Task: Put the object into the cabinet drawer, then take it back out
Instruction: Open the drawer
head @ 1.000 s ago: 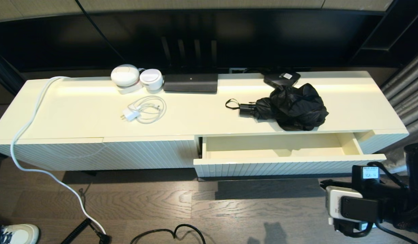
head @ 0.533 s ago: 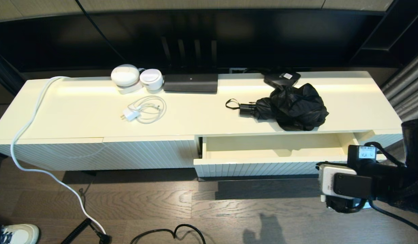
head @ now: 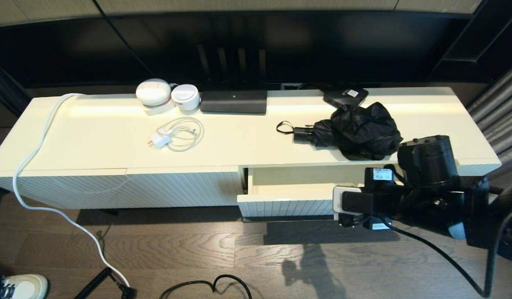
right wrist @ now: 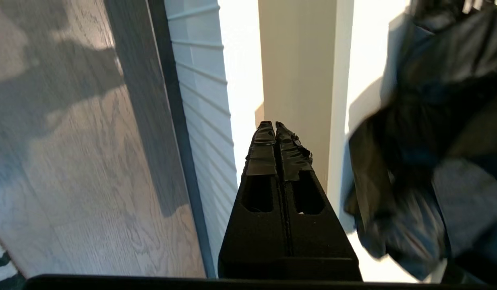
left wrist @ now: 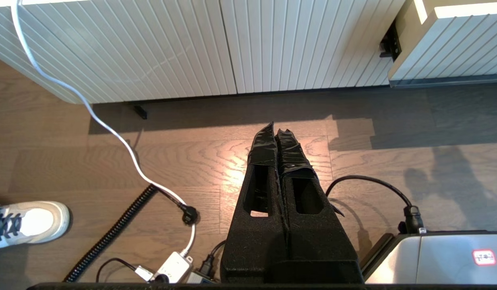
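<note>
One umbrella (head: 355, 131) lies on the table (head: 94, 137), near its front edge, just behind the open drawer (head: 289, 195). I judge it light and floppy: loose bunched canopy that would slip and sag, so I'd take it by the short stiff handle (head: 301, 133), not the thin wrist loop (head: 284, 127). My right gripper (right wrist: 276, 128) is clenched on nothing, over the drawer and beside the canopy; from the head view I think it is clear of the fabric, though the arm hides that. The left gripper (left wrist: 276, 135) hangs clenched and empty over the floor (head: 177, 249).
</note>
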Controlling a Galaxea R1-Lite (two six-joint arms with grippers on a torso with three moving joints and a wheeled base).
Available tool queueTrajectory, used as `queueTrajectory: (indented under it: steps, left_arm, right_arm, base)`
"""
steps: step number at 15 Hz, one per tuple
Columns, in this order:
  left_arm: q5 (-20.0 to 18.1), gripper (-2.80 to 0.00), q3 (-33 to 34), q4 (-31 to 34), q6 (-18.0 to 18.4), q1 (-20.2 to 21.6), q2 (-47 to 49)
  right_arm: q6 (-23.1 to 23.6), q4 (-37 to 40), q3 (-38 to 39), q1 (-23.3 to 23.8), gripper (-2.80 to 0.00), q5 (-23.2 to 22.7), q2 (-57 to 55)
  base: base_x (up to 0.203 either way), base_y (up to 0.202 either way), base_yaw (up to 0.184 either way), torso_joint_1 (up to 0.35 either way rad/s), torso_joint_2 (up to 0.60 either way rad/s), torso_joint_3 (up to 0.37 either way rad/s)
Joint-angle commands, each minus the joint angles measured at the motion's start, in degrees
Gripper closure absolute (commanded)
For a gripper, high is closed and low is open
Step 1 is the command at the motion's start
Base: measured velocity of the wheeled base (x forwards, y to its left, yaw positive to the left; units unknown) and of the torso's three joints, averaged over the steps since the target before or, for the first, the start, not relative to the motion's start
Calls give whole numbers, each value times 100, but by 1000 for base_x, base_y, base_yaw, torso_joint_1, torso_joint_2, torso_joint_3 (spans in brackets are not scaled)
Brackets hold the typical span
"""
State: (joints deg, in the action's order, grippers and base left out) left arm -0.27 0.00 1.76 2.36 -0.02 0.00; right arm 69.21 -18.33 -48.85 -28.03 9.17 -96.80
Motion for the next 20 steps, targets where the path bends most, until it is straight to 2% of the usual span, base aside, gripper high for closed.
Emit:
queueTrajectory:
  steps: [1, 9, 17, 20]
  left_arm:
    - [0, 0, 0, 0, 1, -4, -7]
    - [0, 0, 0, 0, 1, 0, -9]
    - [0, 0, 0, 0, 1, -3, -9]
    - [0, 0, 0, 0, 1, 2, -9]
  right_arm:
    - [50, -17, -183, 12, 0, 13, -499]
    - [250, -98, -562, 348, 0, 50, -773]
    - [310, -48, -882, 468, 0, 59, -1204]
    - [538, -49, -1046, 553, 0, 51, -1301]
  base:
    - [0, 0, 0, 0, 0, 0]
    - [0, 0, 0, 0, 0, 0]
    - [0, 0, 0, 0, 0, 0]
    - [0, 0, 0, 0, 0, 0]
